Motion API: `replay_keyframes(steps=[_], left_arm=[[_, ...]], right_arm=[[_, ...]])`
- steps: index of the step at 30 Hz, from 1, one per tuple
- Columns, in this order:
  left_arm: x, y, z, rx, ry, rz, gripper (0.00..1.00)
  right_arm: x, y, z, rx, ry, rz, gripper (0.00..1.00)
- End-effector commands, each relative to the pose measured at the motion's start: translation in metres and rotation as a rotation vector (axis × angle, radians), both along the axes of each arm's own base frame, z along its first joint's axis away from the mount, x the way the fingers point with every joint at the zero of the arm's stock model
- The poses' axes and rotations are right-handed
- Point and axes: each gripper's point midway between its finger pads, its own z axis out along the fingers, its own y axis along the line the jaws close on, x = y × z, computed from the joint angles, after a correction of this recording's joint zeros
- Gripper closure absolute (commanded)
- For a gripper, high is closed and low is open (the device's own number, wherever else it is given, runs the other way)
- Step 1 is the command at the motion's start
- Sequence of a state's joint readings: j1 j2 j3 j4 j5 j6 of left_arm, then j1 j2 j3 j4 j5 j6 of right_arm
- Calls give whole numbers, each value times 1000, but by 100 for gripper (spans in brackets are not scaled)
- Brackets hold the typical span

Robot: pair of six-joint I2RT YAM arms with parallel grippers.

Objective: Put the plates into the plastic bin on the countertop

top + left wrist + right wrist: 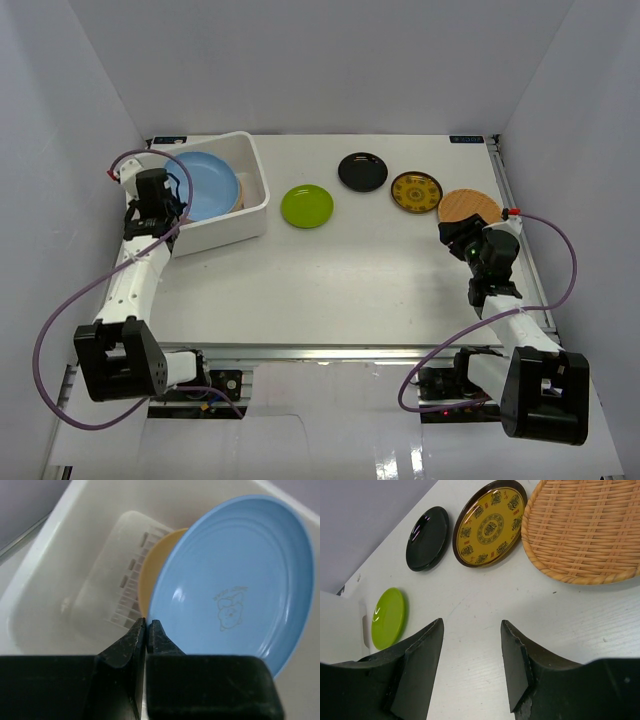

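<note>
The light blue plate (210, 185) (235, 580) leans tilted inside the white plastic bin (255, 215) (50, 555), against an orange plate (155, 570). My left gripper (172, 208) (146, 625) is shut on the blue plate's left rim. On the countertop (340, 270) lie a lime green plate (307, 206) (387, 617), a black plate (362, 172) (426, 538), a dark plate with a yellow pattern (416, 191) (490, 525) and a tan woven plate (470, 206) (585, 530). My right gripper (455, 237) (471, 625) hangs open over bare table beside the woven plate, holding nothing.
The bin stands at the back left corner, its slotted bottom (125, 575) showing beneath the plates. White walls close in the left, back and right. A metal rail (330, 352) runs along the near table edge by the arm bases.
</note>
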State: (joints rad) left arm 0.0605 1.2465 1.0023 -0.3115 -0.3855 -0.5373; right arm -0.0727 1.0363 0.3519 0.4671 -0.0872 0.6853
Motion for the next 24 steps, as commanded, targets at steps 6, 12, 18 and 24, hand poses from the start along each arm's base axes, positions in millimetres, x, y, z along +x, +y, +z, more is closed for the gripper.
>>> replay_keyframes(steps=[6, 12, 18, 24], left_arm=[[14, -3, 9, -49, -37, -62, 34], [16, -23, 41, -100, -134, -151, 7], [-16, -73, 133, -144, -411, -406, 6], [-61, -185, 132, -325, -440, -862, 6]], right_arm=[[9, -7, 15, -25, -41, -25, 42], [14, -17, 2, -16, 9, -73, 38], [10, -68, -20, 71, 72, -249, 32], [4, -98, -45, 173, 99, -372, 32]])
